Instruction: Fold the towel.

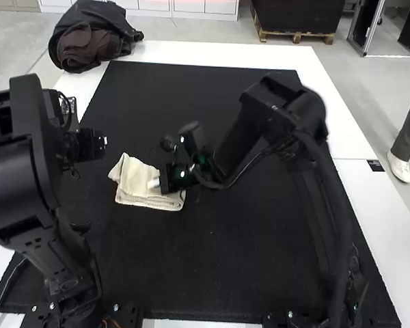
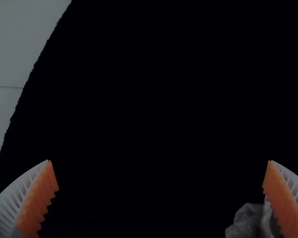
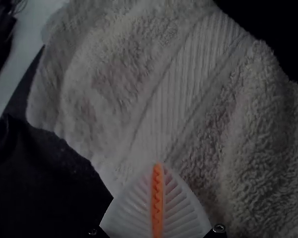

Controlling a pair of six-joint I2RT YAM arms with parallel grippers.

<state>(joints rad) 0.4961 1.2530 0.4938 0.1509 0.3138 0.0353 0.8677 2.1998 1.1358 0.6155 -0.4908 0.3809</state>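
Note:
The cream towel (image 1: pixel 140 181) lies folded and somewhat rumpled on the black mat, left of its middle. In the high view my left gripper (image 1: pixel 104 141) is above the mat, up and left of the towel. The left wrist view has my left gripper (image 2: pixel 159 161) wide apart, with part of the towel (image 2: pixel 246 223) beside one finger. My right gripper (image 1: pixel 153 183) is over the towel's middle. Seen from the right wrist, my right gripper (image 3: pixel 158 164) has its pads together in front of the terry towel (image 3: pixel 114 84) and its ribbed band; no cloth is visible between them.
The black mat (image 1: pixel 191 273) covers most of the white table (image 1: pixel 219 53). A dark bag (image 1: pixel 92 37) sits on the table's far left corner. The right arm reaches across the mat's middle.

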